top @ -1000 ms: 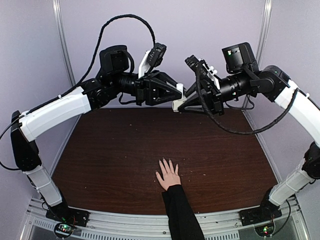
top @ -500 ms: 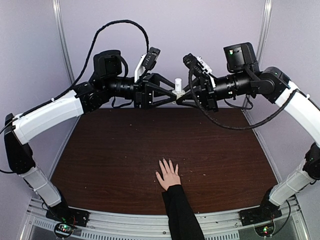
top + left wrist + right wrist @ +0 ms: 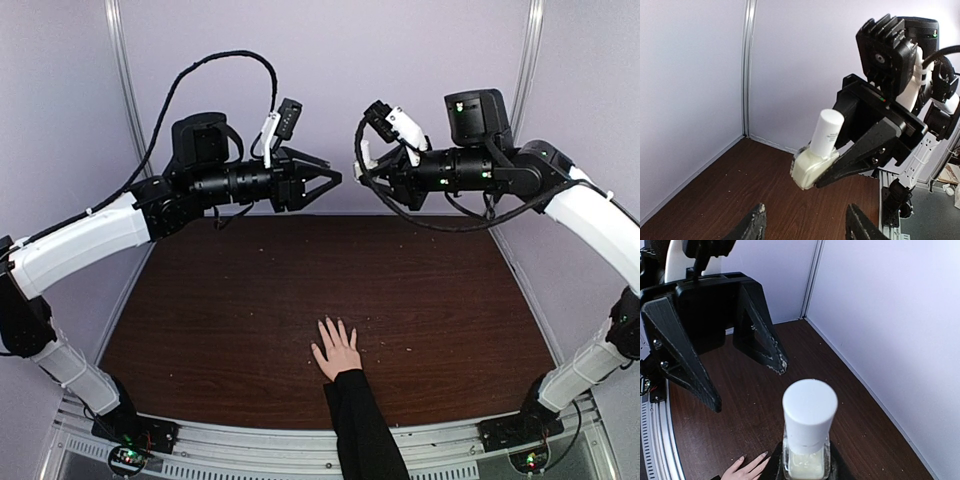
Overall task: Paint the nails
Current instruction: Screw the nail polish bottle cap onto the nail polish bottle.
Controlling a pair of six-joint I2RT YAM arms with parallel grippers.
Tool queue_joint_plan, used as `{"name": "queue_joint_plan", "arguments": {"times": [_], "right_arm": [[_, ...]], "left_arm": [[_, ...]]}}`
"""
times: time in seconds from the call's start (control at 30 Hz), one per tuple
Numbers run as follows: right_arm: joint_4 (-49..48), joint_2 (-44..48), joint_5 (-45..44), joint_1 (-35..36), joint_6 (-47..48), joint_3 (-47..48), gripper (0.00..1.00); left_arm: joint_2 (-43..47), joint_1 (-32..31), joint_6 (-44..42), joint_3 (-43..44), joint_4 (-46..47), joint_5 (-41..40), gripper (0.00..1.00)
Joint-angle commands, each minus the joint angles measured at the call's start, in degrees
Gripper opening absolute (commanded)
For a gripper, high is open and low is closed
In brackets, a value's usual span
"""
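A light-skinned hand (image 3: 337, 350) with a black sleeve lies flat on the dark wooden table (image 3: 220, 300), fingers spread; its nails are too small to make out from above. Two fingertips with their nails (image 3: 743, 458) show in the right wrist view. My right gripper (image 3: 363, 166) is shut on a small clear bottle (image 3: 807, 462) with a white cap (image 3: 810, 415), held high above the table's back. My left gripper (image 3: 330, 180) is open and empty, facing the bottle (image 3: 812, 167) from a short gap. Its fingers (image 3: 754, 228) show low in the left wrist view.
Pale walls close the table at the back and sides, with metal posts (image 3: 125, 90) in the back corners. Both arm bases stand on the metal rail (image 3: 300, 450) at the near edge. Black cables loop above the left wrist and below the right one.
Both grippers have sunk slightly and drawn apart: the left pulled back to the left, the right moved right. The bottle has stayed in the right gripper. The hand has not moved.
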State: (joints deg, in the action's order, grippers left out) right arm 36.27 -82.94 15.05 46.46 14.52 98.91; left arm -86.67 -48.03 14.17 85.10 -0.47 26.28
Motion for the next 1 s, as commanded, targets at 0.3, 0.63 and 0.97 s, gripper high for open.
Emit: {"name": "queue_joint_plan", "arguments": {"times": [0.3,0.63,0.97], "right_arm": [[-2.6,-3.9,-8.8,2.2,-5.5,0.0,0.0],[-2.6,-4.7,-9.6,3.0,-6.0,0.2,0.0],[-2.2,-4.9,-9.8,3.5,-5.6,0.4,0.0]], "left_arm": [[-3.7,-3.4,0.3,4.5,5.3,-10.2,0.52],[-4.7,-3.7,0.3,5.2,5.5,-13.5,0.45],[-5.6,-3.7,0.2,6.3,4.8,-14.2,0.38]]}}
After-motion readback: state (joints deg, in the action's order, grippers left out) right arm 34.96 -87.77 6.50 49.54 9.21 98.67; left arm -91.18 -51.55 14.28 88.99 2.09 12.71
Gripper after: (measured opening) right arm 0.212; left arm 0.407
